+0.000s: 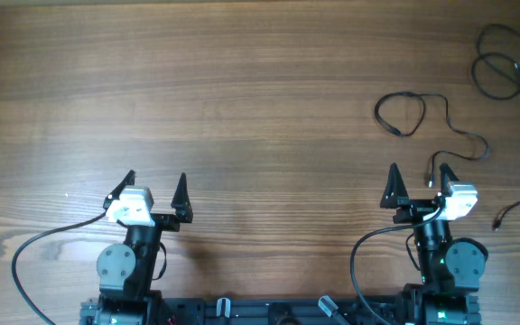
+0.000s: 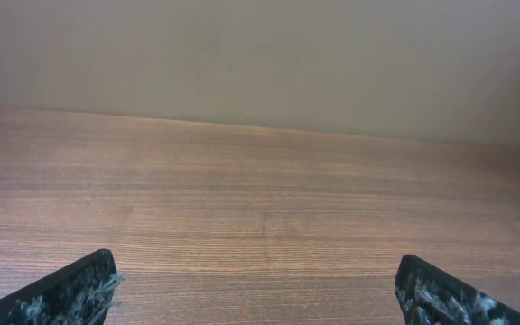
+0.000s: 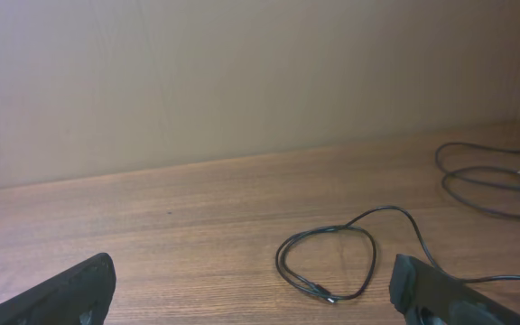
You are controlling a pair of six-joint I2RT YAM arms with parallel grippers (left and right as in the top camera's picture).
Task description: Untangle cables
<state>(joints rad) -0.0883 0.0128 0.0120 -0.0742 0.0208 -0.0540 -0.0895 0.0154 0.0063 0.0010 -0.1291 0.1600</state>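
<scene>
"Black cables — where on the desk?"
"All apart, two to four o'clock in the overhead view. One loop lies at twelve o'clock from the right claw, near it; the others sit by the right edge."
"And the claws?"
"Both spread wide — the left claw too, each empty."

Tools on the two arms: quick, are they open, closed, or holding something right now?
Left tool: open, holding nothing.
Right tool: open, holding nothing.
</scene>
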